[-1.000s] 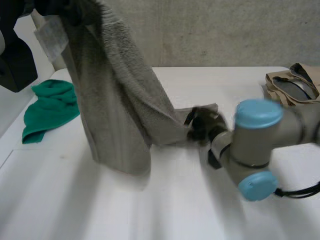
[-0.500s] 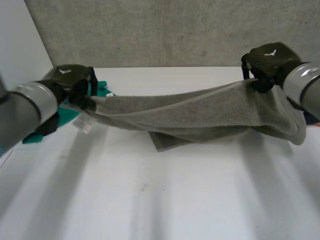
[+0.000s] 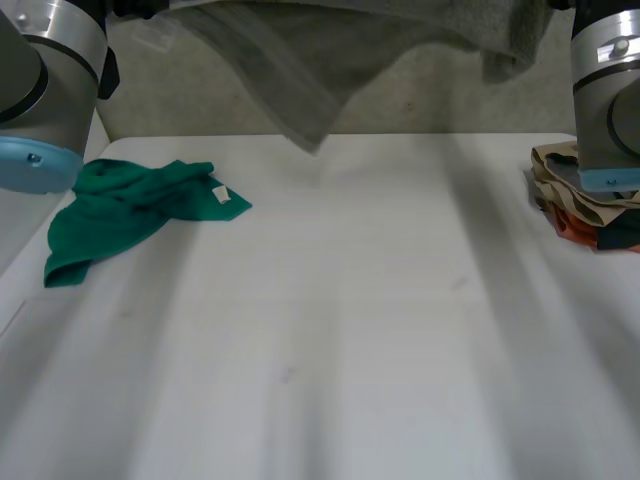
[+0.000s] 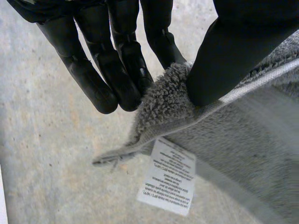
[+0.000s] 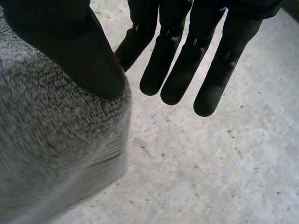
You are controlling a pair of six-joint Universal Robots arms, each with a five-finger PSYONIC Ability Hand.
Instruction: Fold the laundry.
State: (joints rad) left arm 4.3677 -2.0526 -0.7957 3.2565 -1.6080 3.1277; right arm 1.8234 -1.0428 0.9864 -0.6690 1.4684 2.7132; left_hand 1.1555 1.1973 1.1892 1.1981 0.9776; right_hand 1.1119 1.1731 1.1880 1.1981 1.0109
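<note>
A grey towel [image 3: 330, 60] hangs high above the white table [image 3: 350, 380], stretched between my two raised arms, and one loose corner droops toward the middle. In the left wrist view my left hand [image 4: 224, 56] pinches a towel [image 4: 233, 140] corner between thumb and fingers, just above its white label [image 4: 168, 175]. In the right wrist view my right hand [image 5: 70, 46] pinches the towel's [image 5: 51, 140] other end between the thumb and a finger, with the remaining fingers straight beside it.
A crumpled green cloth [image 3: 120, 205] with a small white tag lies on the table's left side. A pile of folded tan, orange and dark cloths [image 3: 585, 200] sits at the right edge, under my right arm [image 3: 605, 80]. A concrete wall stands behind.
The right arm has risen with the towel: it went from hanging off the left hand, to a spread just over the table, to high above it.
</note>
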